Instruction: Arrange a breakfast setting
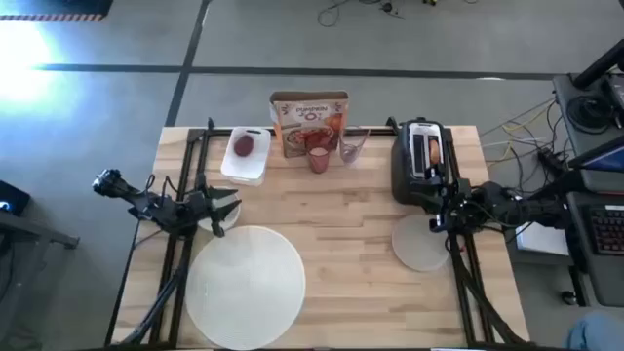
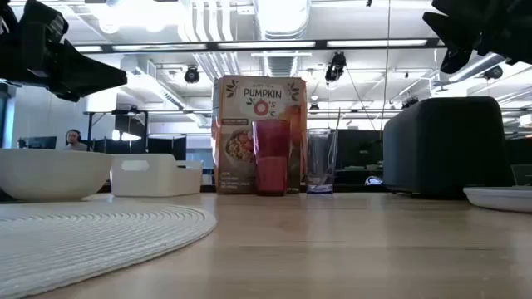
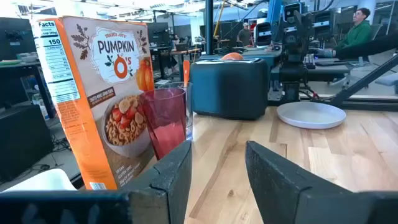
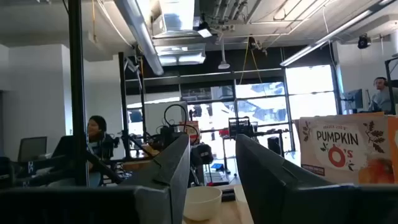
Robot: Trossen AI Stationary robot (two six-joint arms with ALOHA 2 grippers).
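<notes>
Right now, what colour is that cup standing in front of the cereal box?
The cup is a translucent pink-red, against the orange cereal box. The left wrist view shows it best.

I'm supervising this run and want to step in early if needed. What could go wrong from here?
1. The pink cup, clear glass and cereal box stand packed together; reaching for the cup could topple a neighbour.
2. The left gripper hovers with open jaws right over the small white bowl, which sits at the edge of the round woven placemat; a careless descent might tip it.
3. The small pale plate is flat, so the right gripper may slip gripping its rim.
</notes>
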